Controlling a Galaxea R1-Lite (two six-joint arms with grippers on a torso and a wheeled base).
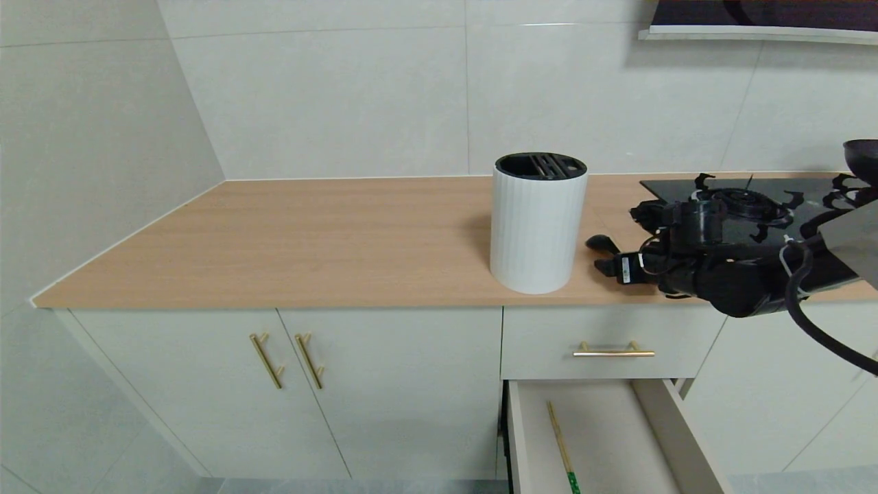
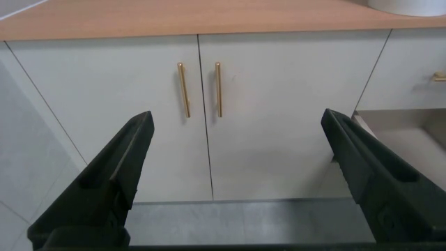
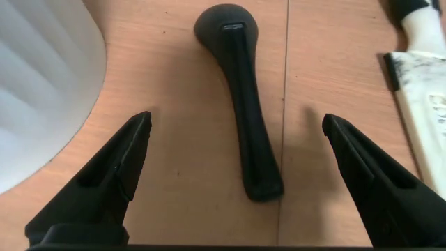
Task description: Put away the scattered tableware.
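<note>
Item 1: black spoon [image 3: 244,104]. It lies flat on the counter [image 1: 309,233], just beside the foot of the white ribbed holder [image 1: 538,230], with its bowl pointing away from the arm. Not yet lifted and not yet stowed.

Item 2: right pincer [image 3: 235,118]. It is spread wide and low over the counter, one finger on each side of the spoon's handle. Neither finger touches the handle, and the pincer holds nothing.

Item 3: white-handled piece, apparently a knife [image 3: 418,90]. It lies loose on the counter near the spoon, on the side away from the holder.

Item 4: the holder itself. It stands upright and has a black slotted top. Nothing stands out of the slots as far as I can see.

Item 5: lower drawer [image 1: 514,439]. It is pulled open under the counter, with a chopstick [image 1: 561,442] lying lengthwise on its floor. That looks like one piece already put away.

Item 6: left pincer [image 2: 237,115]. It is spread wide and holds nothing, set low in front of the cabinet doors [image 2: 279,104] and well apart from the tableware.

Status, by my estimate: early to middle. One piece is stowed and at least two lie out. The spoon is framed for a grasp, so what is left is closing on it, carrying it and placing it, then the knife. I cannot tell whether the spoon is meant for the holder or the drawer.
</note>
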